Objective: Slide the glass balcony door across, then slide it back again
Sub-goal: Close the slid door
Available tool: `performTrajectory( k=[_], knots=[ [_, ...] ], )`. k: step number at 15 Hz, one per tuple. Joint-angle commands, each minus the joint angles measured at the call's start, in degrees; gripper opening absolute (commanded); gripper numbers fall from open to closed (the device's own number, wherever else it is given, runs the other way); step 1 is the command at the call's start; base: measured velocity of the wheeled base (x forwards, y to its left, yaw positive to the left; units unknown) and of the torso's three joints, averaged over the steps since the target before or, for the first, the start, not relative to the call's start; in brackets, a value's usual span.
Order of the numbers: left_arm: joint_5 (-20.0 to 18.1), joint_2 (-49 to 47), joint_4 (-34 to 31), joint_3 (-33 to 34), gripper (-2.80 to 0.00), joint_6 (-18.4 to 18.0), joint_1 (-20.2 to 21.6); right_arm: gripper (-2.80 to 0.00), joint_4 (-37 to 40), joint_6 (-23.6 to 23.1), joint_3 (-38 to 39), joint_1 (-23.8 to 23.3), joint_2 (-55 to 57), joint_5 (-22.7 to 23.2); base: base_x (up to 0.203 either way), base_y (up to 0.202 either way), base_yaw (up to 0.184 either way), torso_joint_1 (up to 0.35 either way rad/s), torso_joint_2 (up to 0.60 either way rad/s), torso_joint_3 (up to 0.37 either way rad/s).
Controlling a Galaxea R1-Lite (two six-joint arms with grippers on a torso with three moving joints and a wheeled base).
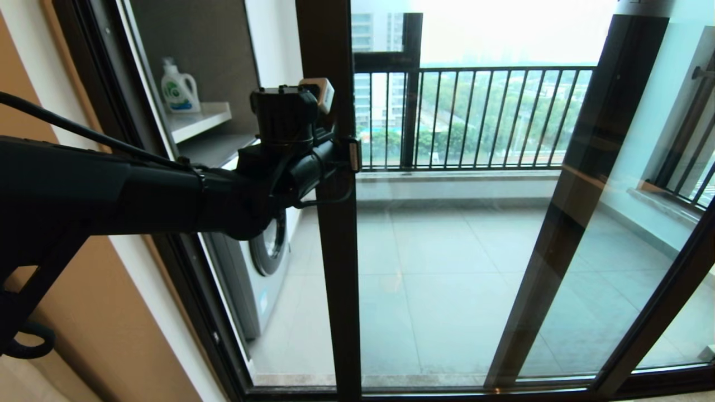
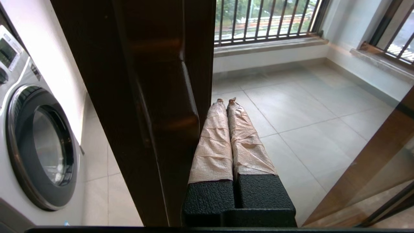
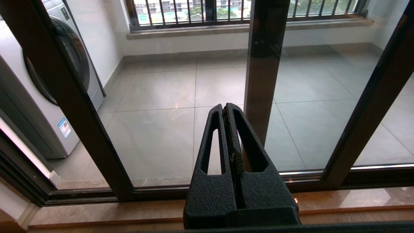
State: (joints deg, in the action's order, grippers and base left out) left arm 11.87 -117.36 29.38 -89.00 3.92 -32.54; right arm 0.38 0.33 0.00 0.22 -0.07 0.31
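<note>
The glass balcony door [image 1: 447, 262] is a clear pane in a slim dark frame. Its left upright [image 1: 330, 251] stands away from the wall frame, leaving an open gap on the left. My left arm reaches across to that upright. My left gripper [image 1: 353, 156] [image 2: 225, 101] is shut and holds nothing. Its tape-wrapped fingers [image 2: 215, 142] lie against the right side of the short dark bar handle [image 2: 176, 106]. My right gripper [image 3: 225, 106] hangs low in front of the glass, shut and empty, out of the head view.
A washing machine [image 1: 262, 262] [image 2: 42, 145] stands in the gap at left, under a shelf with a detergent bottle [image 1: 179, 89]. A second dark-framed panel's upright [image 1: 564, 223] shows behind the glass. The balcony railing [image 1: 475, 117] and a barred window [image 1: 687, 167] lie beyond.
</note>
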Motion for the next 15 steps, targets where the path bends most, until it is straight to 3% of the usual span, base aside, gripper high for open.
performTrajectory(
  k=[1,9,15],
  knots=[
    [0.2,0.5,0.2,0.8,-2.8,0.0,1.7,-2.8,0.0,0.0,0.0,0.0,0.1,0.0,0.0,0.0,0.0,0.0,0.0,0.0],
    [0.2,1.0,2.6,2.5,-2.8,0.0,6.3,-2.8,0.0,0.0,-0.1,0.0,0.1,0.0,0.0,0.0,0.0,0.0,0.0,0.0],
    [0.2,3.8,2.9,9.0,-2.8,0.5,8.4,-2.8,0.1,0.0,0.0,0.0,0.1,0.0,0.0,0.0,0.0,0.0,0.0,0.0]
  ],
)
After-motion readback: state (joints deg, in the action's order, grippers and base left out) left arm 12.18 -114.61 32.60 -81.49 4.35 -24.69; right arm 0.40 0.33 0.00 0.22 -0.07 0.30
